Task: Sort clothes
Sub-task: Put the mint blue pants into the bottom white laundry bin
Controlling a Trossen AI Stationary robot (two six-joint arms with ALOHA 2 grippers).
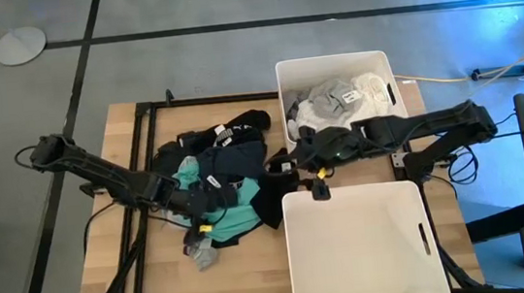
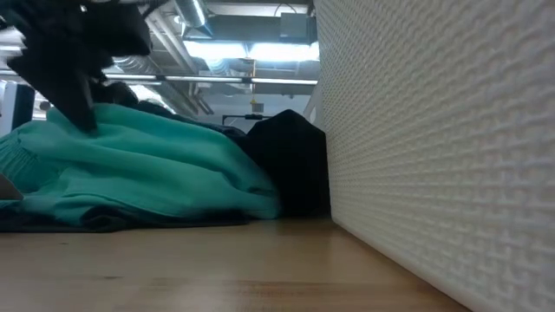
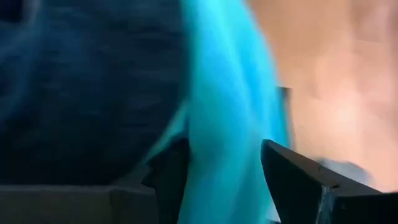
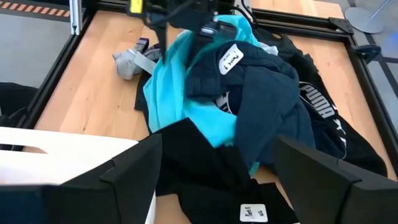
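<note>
On the wooden surface (image 1: 120, 278) the clothes (image 1: 226, 175) lie in a loose heap near its middle, just beside the two white bins. A navy garment (image 4: 267, 99) with a small white tag sits on top of a teal garment (image 4: 177, 93), a black garment (image 4: 205, 168) spreads toward the nearer bin, and a small grey sock (image 4: 127, 62) lies at the edge of the heap, toward the surface's front-left part. The farther bin (image 1: 332, 66), at the surface's far right corner, holds pale cream and light grey pieces (image 1: 340, 99); the nearer bin (image 1: 356, 249), at the front right corner, shows only its white floor. The left pincer (image 1: 211, 202) is down in the heap, its fingers (image 3: 171, 180) standing on either side of a fold of the teal cloth, which runs between them; whether they press it tight cannot be told. The right pincer (image 1: 279, 167) hovers at the heap's right side, between the two bins, over the black cloth, its jaws spread wide with nothing between them. In the low view the teal fabric rests on the surface against the black fabric, which touches the textured white bin wall.
</note>
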